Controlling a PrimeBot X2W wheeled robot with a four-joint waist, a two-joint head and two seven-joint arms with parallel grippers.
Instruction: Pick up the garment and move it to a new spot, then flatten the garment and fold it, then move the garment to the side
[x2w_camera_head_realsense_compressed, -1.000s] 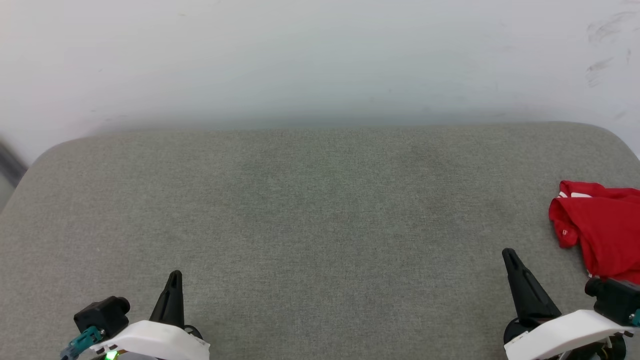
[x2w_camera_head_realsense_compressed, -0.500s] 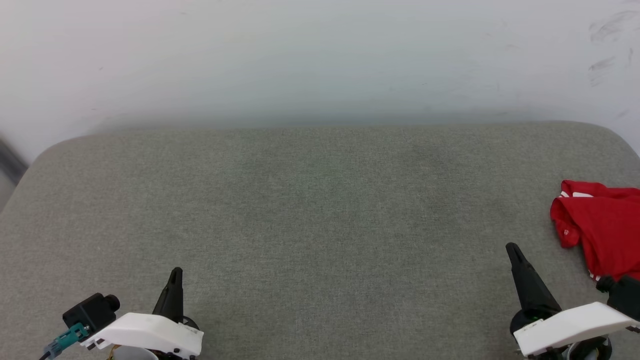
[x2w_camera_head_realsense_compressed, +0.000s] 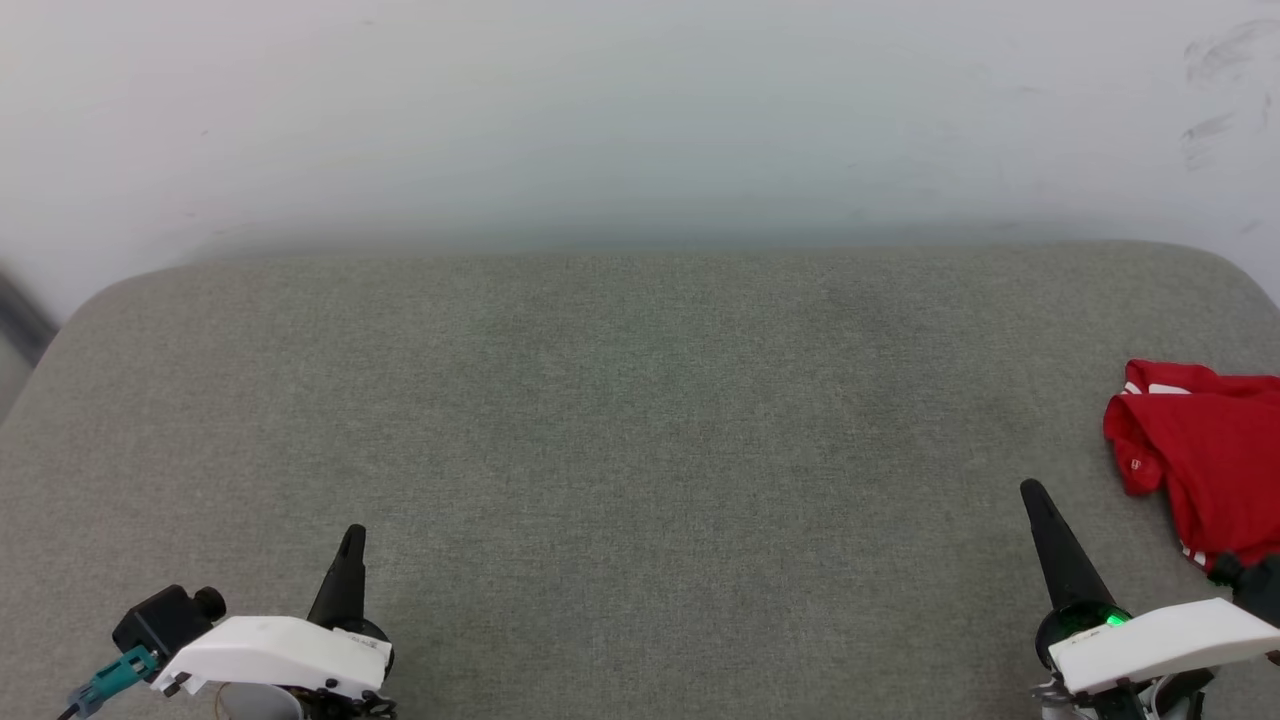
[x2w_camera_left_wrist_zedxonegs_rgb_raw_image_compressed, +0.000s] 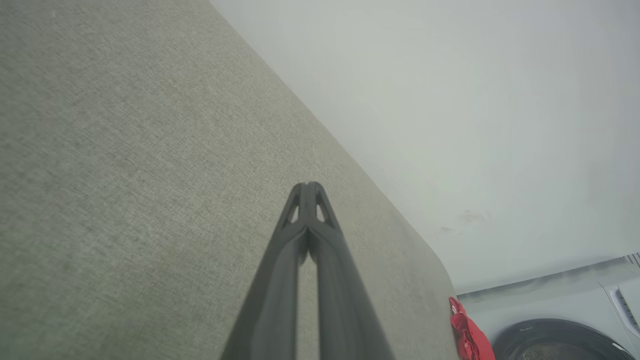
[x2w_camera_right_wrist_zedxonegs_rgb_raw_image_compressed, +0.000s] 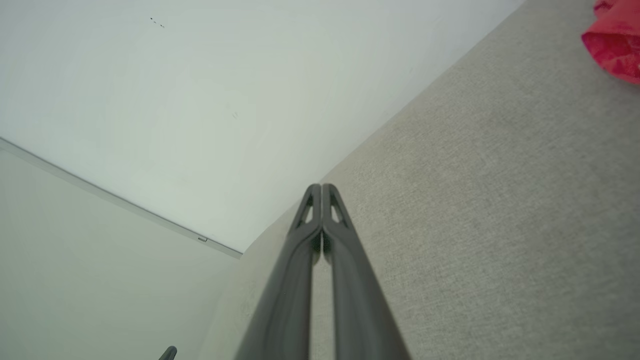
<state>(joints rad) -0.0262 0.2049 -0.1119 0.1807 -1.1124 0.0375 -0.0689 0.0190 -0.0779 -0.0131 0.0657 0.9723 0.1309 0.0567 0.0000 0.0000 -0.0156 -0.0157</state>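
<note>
The garment (x2w_camera_head_realsense_compressed: 1200, 450), a red jersey with a strip of white trim, lies crumpled at the far right edge of the grey cushioned surface (x2w_camera_head_realsense_compressed: 640, 420); it also shows as a red bundle (x2w_camera_left_wrist_zedxonegs_rgb_raw_image_compressed: 467, 335) low in the left wrist view and as a red patch (x2w_camera_right_wrist_zedxonegs_rgb_raw_image_compressed: 614, 37) at the top right of the right wrist view. My right gripper (x2w_camera_head_realsense_compressed: 1030, 490) hovers just left of the garment, fingers pressed together, holding nothing. At the lower left my left gripper (x2w_camera_head_realsense_compressed: 352, 535) is shut too, far from the garment. Both wrist views show fingertips touching (x2w_camera_left_wrist_zedxonegs_rgb_raw_image_compressed: 309, 186) (x2w_camera_right_wrist_zedxonegs_rgb_raw_image_compressed: 321, 186).
A pale wall (x2w_camera_head_realsense_compressed: 640, 120) rises right behind the grey surface. The surface's corners are rounded at the far left and far right. A washing machine's round door (x2w_camera_left_wrist_zedxonegs_rgb_raw_image_compressed: 555, 342) shows beyond the surface's right end in the left wrist view.
Both arms have barely shifted, but their grippers have turned. The garment lies where it was.
</note>
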